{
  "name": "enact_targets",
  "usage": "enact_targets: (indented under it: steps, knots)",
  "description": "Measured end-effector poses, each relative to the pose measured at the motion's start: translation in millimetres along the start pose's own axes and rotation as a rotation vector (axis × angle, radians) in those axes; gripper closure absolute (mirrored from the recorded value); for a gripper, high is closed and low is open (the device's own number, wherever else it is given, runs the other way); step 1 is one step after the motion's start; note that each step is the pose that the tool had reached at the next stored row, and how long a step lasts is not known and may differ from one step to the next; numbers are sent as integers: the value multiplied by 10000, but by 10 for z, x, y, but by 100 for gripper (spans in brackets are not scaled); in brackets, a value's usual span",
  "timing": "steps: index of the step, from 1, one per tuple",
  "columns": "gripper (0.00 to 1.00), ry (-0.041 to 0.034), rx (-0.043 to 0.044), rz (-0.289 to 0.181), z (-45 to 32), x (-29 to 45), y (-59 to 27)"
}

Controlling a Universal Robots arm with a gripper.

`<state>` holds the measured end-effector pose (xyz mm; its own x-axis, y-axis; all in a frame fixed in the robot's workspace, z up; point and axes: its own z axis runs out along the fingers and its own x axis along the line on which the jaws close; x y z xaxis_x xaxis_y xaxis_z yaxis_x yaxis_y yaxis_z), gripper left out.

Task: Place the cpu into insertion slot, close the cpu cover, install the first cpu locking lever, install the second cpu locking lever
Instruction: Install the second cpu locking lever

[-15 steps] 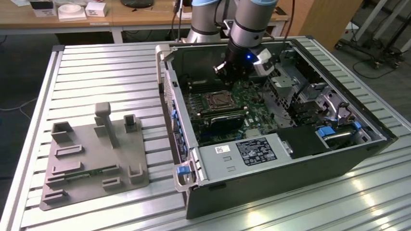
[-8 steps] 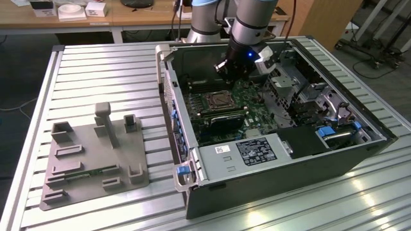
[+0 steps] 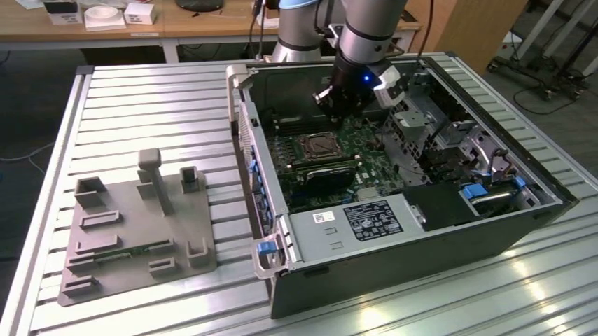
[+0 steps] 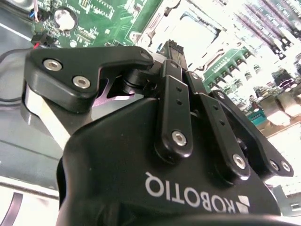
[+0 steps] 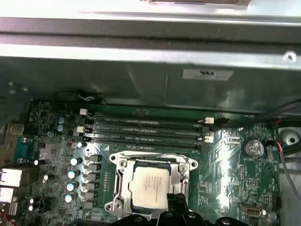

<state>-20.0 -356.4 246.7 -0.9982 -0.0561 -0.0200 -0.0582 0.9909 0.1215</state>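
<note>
The tool (image 5: 176,205) was clenched, its tips drawn together with nothing visible between them, and it hung just at the edge of the cover (image 5: 150,162). I could not tell whether it touched the metal. In the exterior view the tool (image 3: 335,112) stood at about 1 o'clock from the slot (image 3: 304,140).

The cpu (image 5: 149,187) lay in the slot, its grey top showing through the cover's square opening, and the cover appeared to be down over it. Whether either locking lever was hooked could not be made out.

The main risk, as I judged it, was the tips coming down on the chip or the cover instead of on a lever. Such a push could tilt the cpu on the contacts beneath and bend them. A sprung lever could also slip off smooth, closed tips and snap back, lifting the cover. If the cover was not quite flat, forcing a lever over it would jam it.

Beyond the slot, at 11 o'clock in the exterior view, ran the memory slots (image 5: 146,132), close enough for a wide sweep to strike them. The case wall (image 3: 245,133) hemmed in the arm. The case sat on the counter (image 3: 150,98), with a grey tray (image 3: 131,231) well apart at 9 o'clock.
</note>
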Motion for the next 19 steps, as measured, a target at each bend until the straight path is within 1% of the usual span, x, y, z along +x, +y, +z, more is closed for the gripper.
enact_targets:
  steps: [4, 8, 11, 17, 19]
  knots:
    - [89, 0, 43, 25, -7, 3, -58]
    - [89, 1, 128, 48, -14, 6, -108]
    - [89, 3, 233, 81, -17, 8, -132]
    - [89, 13, 494, 134, -30, 10, -177]
    - [89, 13, 548, 150, -33, 11, -196]
